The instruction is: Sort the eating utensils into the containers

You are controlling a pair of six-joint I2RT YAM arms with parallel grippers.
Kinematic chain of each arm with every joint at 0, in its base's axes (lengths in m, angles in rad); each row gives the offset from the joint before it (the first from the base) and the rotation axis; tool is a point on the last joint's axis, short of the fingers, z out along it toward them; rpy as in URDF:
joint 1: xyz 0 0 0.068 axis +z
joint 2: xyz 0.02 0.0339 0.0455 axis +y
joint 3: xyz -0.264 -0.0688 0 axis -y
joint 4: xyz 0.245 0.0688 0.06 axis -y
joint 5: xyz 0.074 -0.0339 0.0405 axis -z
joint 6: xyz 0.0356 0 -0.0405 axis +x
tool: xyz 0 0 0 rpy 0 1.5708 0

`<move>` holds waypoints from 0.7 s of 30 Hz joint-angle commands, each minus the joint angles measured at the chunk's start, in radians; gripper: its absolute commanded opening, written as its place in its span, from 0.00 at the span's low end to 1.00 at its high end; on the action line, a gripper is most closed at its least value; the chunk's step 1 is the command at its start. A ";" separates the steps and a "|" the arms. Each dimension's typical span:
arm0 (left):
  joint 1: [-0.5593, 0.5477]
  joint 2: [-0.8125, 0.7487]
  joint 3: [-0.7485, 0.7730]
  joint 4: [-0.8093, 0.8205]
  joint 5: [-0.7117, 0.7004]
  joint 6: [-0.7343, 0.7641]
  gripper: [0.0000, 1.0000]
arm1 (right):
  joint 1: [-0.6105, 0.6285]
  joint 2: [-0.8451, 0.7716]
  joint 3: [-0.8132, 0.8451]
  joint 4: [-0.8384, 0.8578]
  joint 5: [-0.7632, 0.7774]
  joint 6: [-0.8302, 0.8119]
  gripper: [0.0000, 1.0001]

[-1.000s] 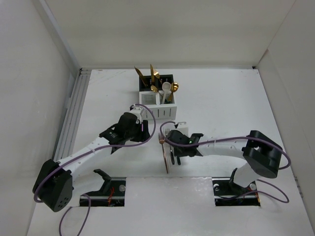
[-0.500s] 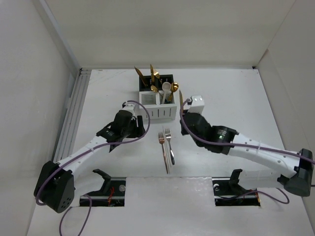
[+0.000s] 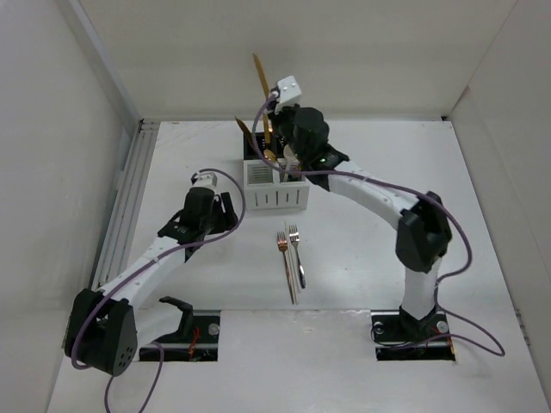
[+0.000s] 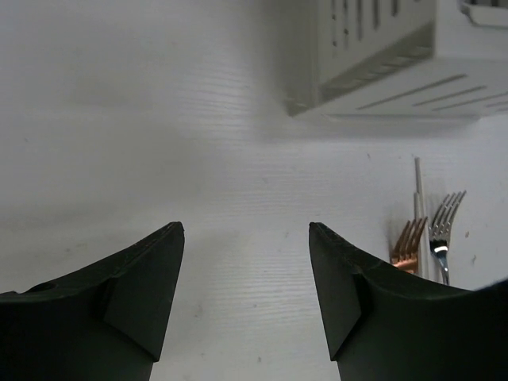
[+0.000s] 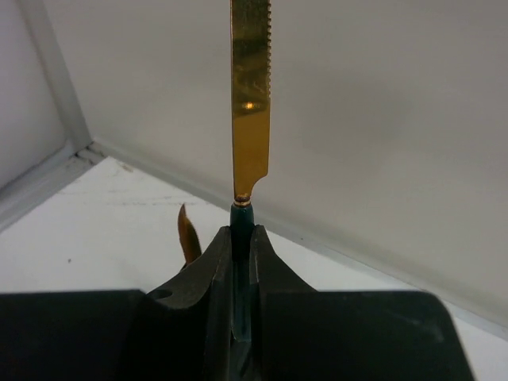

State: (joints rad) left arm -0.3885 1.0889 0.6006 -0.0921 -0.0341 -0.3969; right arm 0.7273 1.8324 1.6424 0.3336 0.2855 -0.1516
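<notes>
As it reaches out over the two cutlery holders, the right gripper is clenched tight on the dark teal handle of a gold knife, serrated blade pointing straight up. That knife is held high above the black holder at the far side of the table. Right in front, touching it, sits the white holder, and a few gold utensils stand upright in the boxes; which compartment, I can't tell. Over on the other side, the left gripper hovers low over bare tabletop, jaws released, holding nothing. Out in the middle lie a copper fork and a silver fork, side by side, tines toward the white holder, near it but apart.
</notes>
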 commanded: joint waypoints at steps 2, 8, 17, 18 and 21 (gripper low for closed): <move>0.077 -0.024 -0.030 0.046 -0.006 0.006 0.61 | 0.015 0.154 0.114 0.229 -0.193 -0.118 0.00; 0.161 -0.024 -0.039 0.055 0.013 0.006 0.62 | 0.006 0.329 0.198 0.238 -0.238 -0.057 0.00; 0.208 0.020 -0.030 0.074 0.031 0.006 0.62 | -0.026 0.373 0.159 0.248 -0.229 0.006 0.04; 0.217 0.031 -0.030 0.083 0.040 0.006 0.62 | -0.026 0.373 0.158 0.248 -0.229 0.015 0.17; 0.217 0.031 -0.021 0.083 0.049 0.016 0.62 | -0.026 0.364 0.137 0.248 -0.229 0.015 0.41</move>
State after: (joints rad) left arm -0.1799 1.1236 0.5663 -0.0425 -0.0067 -0.3954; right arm 0.6987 2.2337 1.7702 0.4908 0.0738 -0.1516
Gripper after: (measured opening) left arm 0.622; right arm 0.378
